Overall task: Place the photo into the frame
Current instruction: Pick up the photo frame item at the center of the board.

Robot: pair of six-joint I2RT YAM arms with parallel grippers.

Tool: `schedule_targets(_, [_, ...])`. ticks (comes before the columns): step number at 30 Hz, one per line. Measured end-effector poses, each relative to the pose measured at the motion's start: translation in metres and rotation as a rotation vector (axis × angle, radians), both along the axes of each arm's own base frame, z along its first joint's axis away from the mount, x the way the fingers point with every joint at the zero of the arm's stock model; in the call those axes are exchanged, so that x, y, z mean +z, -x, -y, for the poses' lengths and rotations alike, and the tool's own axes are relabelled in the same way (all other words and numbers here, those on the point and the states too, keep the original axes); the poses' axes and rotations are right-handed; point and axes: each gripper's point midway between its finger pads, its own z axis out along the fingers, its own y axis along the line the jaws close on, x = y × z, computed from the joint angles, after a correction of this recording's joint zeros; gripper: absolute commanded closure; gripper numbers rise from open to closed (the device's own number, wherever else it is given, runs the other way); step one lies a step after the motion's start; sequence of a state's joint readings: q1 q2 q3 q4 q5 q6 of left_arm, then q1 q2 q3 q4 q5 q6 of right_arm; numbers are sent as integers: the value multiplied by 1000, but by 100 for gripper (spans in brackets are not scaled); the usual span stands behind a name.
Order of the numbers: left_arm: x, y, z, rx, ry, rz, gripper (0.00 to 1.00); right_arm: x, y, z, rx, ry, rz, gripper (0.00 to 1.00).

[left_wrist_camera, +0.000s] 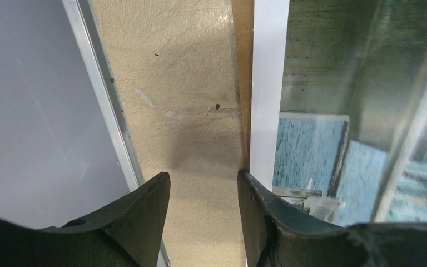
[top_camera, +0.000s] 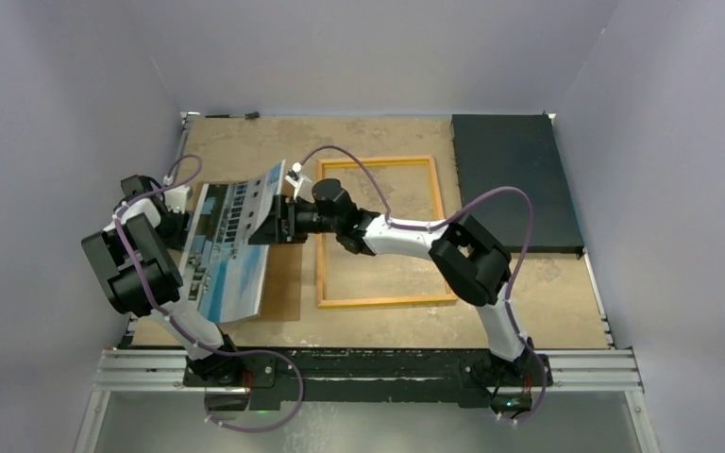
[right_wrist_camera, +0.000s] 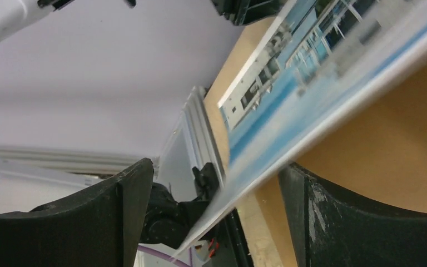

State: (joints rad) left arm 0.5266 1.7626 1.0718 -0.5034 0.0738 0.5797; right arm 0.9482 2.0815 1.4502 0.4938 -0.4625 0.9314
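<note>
Left gripper (left_wrist_camera: 203, 175): two dark fingers (left_wrist_camera: 144, 222) close under the lens, standing about half apart. Between them I saw only bare table (left_wrist_camera: 189, 83), so I held nothing there. The white margin of the photo (left_wrist_camera: 311, 156) ran down to the tip of the finger on the right of that view. Whether it touched or was only close, I could not tell.

Right gripper (right_wrist_camera: 216, 166): jaws spread wide. One long edge of the photo passed through the gap, blurred and slanting from low left to high right. I was not pinched on it. Whether it leaned on one finger I could not tell.

Photo, position: left part of the table, between my two grippers, print side up. Its far right corner was lifted and the sheet was tilted rather than flat. It lay wholly outside the frame (top_camera: 387, 302), just to that frame's left.

Frame, position: flat at the middle of the table, with my right arm (top_camera: 406, 234) crossing above it. Its opening showed table colour only, no print.

Dark mat (top_camera: 510, 179): far right corner, well apart from photo and frame.

Progress, by my reckoning: early. The photo was reached and partly raised, with neither gripper closed on it. Left to do: secure a grip, carry the sheet rightward over the frame, square it to the yellow border, and lay it inside.
</note>
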Motion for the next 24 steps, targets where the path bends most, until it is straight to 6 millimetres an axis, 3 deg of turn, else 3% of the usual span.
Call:
schedule_targets(2, [0, 0, 0, 0, 0, 2, 52, 0, 4, -4, 25, -44, -18, 13])
schedule_targets(7, [0, 0, 2, -4, 7, 7, 53, -26, 12, -8, 55, -28, -65, 12])
schedule_targets(10, [0, -2, 5, -10, 20, 16, 53, -31, 14, -8, 58, -13, -75, 12])
schedule_targets(19, [0, -3, 9, -16, 42, 25, 54, -30, 11, 6, 47, -26, -87, 15])
schedule_targets(24, [0, -3, 11, -13, 55, 24, 55, -9, 6, 19, 18, -75, -92, 21])
